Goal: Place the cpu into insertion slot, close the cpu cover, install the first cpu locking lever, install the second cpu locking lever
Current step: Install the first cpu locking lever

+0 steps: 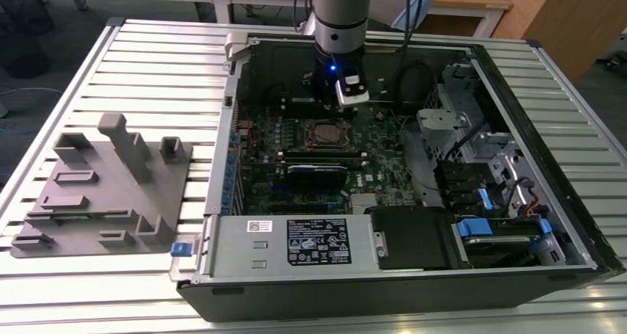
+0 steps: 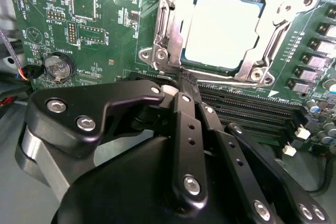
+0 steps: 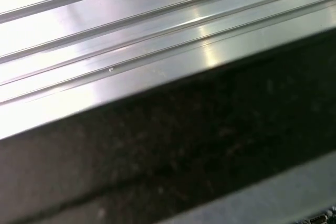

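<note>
While the arm reaches down into the open computer case (image 1: pixel 392 293) on the ribbed metal table (image 1: pixel 157 70), the gripper (image 2: pixel 187 80) is held low over the green motherboard (image 2: pixel 105 35), just beside the insertion slot (image 1: pixel 307 134). In the second wrist view, its black fingers (image 2: pixel 181 114) are seen drawn together, with their tips brought to one corner of the socket. Whether a thin part is pinched between them cannot be told.

The cpu (image 2: pixel 220 30) is seated in the slot, its pale metal face shown through the square window of the cpu cover (image 2: pixel 176 30). The cover is laid flat over the chip. A thin metal rod is seen along one side of the frame, but it cannot be told whether it is latched.

Long black memory slots (image 2: pixel 247 111) are set close alongside the socket, and a coin battery (image 2: pixel 56 66) is mounted well apart from it. On the table, at the exterior view's left, a grey fixture block (image 1: pixel 98 187) is placed beside the case.
</note>
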Controlling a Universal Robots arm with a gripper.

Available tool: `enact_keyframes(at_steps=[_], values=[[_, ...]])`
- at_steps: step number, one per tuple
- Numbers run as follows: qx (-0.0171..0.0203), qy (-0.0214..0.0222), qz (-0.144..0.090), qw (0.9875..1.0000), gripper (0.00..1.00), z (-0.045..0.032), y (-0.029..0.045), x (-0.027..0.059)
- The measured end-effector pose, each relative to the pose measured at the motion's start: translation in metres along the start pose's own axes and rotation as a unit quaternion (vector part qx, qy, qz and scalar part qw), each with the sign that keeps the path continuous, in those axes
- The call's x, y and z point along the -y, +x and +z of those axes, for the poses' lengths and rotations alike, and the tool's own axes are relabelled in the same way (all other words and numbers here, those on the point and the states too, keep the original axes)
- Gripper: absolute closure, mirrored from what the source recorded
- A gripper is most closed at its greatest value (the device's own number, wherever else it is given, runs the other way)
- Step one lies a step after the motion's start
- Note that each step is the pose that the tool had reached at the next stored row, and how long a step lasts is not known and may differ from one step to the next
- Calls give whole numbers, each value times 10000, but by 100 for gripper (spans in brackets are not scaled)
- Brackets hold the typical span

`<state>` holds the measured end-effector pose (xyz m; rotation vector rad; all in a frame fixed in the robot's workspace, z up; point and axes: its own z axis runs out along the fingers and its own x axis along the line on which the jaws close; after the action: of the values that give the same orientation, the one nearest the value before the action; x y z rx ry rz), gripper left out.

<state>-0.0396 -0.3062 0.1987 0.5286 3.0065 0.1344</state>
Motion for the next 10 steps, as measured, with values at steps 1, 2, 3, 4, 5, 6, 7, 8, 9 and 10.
enact_keyframes(at_steps=[1,2,3,4,5,6,7,8,9,10], values=[[4,2,0,10000,90,1,1,-2],[6,2,0,10000,90,1,2,-4],[7,1,-1,10000,90,2,3,-8],[8,1,-1,10000,90,3,3,-10],[8,0,-2,10000,90,3,3,-10],[8,-2,-2,10000,90,2,3,-11],[7,-2,-1,10000,90,-1,3,-11],[6,-4,-1,10000,90,-6,3,-12],[5,-8,1,10000,90,-10,4,-13],[4,-13,1,10000,90,-15,3,-13]])
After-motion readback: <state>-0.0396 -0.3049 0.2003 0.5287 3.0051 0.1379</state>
